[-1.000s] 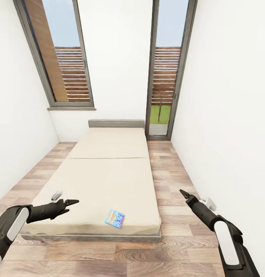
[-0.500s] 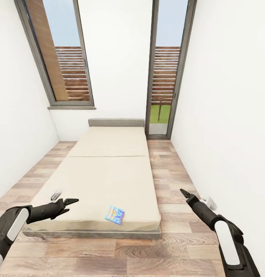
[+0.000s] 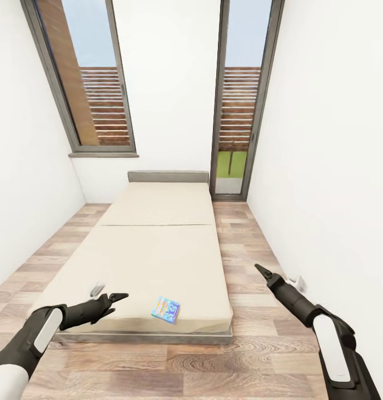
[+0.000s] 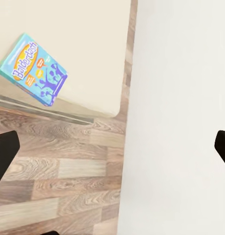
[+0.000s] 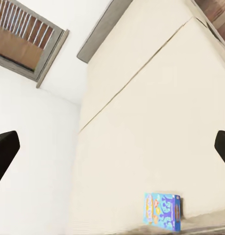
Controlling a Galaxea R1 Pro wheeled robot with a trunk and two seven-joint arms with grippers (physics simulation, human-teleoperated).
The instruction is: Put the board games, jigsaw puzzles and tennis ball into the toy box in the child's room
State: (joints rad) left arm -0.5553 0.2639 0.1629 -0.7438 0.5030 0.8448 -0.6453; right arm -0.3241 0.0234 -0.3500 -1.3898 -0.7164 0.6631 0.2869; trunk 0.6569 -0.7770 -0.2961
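Right now I have the bed (image 3: pixel 158 244) dead ahead in the head view, running lengthwise away from me toward twelve o'clock, its grey headboard (image 3: pixel 168 177) against the far white wall between the window (image 3: pixel 83 83) and the glass door (image 3: pixel 244 100). One blue board game (image 3: pixel 165 309) lies flat on the cream mattress close to the foot edge, around six o'clock on the bed, nothing stacked on it. Its long axis is tilted, one short end turned toward roughly nine to ten o'clock. From the left wrist view I read the printed cover face up (image 4: pixel 33 69), near the mattress corner above the wood floor (image 4: pixel 48 166). My left gripper (image 3: pixel 118 298) hovers at the foot of the bed, just beside the box at its nine o'clock, fingers parted and empty. My right gripper (image 3: pixel 262 272) hangs over the floor at three o'clock, holding nothing; its dark fingertips sit wide apart in its wrist view.
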